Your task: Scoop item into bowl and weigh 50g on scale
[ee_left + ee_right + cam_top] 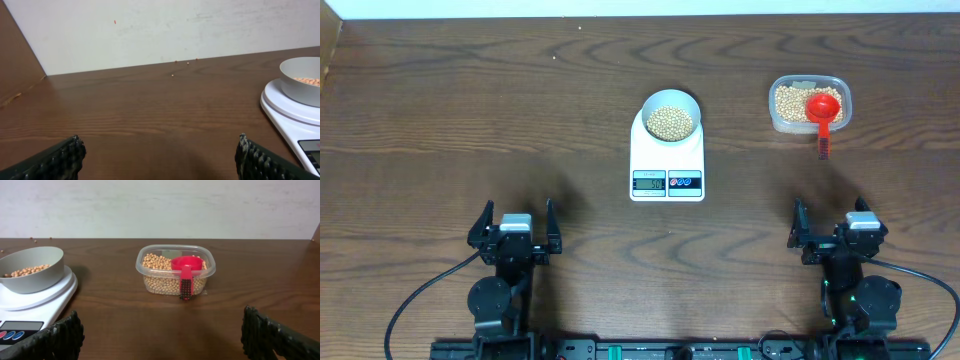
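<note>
The pale bowl (670, 113) holds tan beans (670, 123) and stands on the white scale (667, 168) at the table's middle. In the right wrist view the bowl (30, 270) and scale (37, 300) sit at the left. More beans (160, 262) fill a clear tub (809, 104), with a red scoop (823, 112) resting in it, handle over the near rim. My left gripper (515, 222) is open near the front left, holding nothing; its fingers (60, 160) frame bare wood. My right gripper (835, 222) is open at the front right, well short of the tub (175, 270).
A few stray beans (173, 75) lie on the table near the back wall. The wooden table's left edge (328, 60) meets a raised side board. Black cables (420, 300) trail from both grippers at the front.
</note>
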`<state>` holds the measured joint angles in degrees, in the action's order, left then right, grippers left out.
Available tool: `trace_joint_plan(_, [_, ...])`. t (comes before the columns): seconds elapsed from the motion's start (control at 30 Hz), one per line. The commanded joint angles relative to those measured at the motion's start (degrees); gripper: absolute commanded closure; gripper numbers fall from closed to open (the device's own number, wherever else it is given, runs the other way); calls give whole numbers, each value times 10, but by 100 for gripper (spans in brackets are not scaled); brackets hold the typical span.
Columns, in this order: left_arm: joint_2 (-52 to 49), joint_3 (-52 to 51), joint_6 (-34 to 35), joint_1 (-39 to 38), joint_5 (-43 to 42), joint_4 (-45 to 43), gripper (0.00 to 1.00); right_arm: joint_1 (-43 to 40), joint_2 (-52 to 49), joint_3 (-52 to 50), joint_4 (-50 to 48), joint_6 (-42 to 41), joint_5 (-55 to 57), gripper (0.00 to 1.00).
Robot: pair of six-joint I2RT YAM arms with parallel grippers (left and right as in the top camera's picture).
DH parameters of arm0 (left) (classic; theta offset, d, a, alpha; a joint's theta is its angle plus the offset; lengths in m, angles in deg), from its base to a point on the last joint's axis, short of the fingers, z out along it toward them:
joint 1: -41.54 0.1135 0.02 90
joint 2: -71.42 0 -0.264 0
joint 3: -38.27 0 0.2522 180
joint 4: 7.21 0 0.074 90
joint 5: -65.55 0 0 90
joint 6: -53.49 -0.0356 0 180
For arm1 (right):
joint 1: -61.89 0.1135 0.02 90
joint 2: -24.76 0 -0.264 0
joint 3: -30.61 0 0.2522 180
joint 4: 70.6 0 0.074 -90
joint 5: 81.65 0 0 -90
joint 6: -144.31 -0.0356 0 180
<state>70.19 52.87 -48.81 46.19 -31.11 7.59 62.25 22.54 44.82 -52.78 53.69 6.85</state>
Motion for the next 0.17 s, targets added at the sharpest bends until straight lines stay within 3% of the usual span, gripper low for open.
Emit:
trace_joint_plan(0.0, [-1, -6, -5, -3, -2, 25, 2, 5, 4, -1, 2, 3, 3, 1])
trace_joint_plan(0.13, [-1, -6, -5, -3, -2, 25, 2, 5, 4, -1, 2, 3, 3, 1])
